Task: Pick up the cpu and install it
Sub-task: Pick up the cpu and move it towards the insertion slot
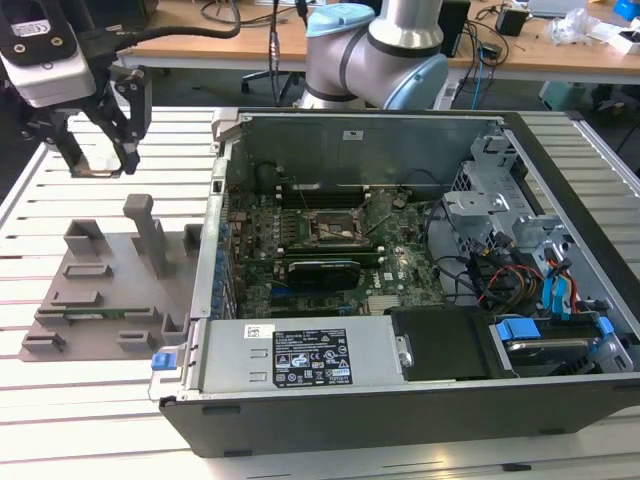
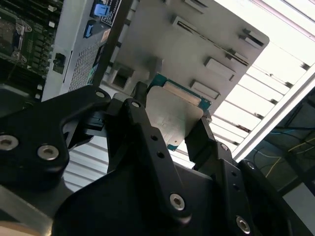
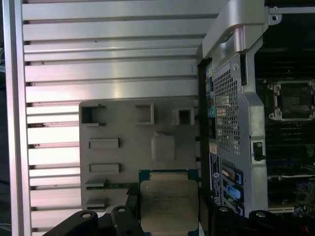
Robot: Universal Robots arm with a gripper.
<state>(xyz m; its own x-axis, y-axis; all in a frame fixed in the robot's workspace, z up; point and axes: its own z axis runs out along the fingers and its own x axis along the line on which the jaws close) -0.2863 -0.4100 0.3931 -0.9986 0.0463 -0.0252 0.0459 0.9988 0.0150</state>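
Note:
The cpu (image 3: 169,201), a flat square chip with a pale metal top on a green board, is held between my gripper's (image 3: 169,223) black fingers. The second wrist view shows the same chip (image 2: 174,105) clamped by its two opposite edges in the gripper (image 2: 173,123). In the exterior view the gripper (image 1: 100,167) hangs at the upper left, above the slatted table and the grey fixture plate (image 1: 110,290), well apart from the open computer case (image 1: 300,415). The dark socket frame (image 1: 335,228) sits mid-motherboard, and it also appears in the first wrist view (image 3: 294,101).
The grey fixture plate (image 3: 128,147) has raised posts and slots under the gripper. The case wall (image 1: 215,190) stands between the gripper and the motherboard. A black card (image 1: 322,270), cables (image 1: 510,275) and drive cages (image 1: 500,190) fill the case. The arm's base (image 1: 375,50) rises behind it.

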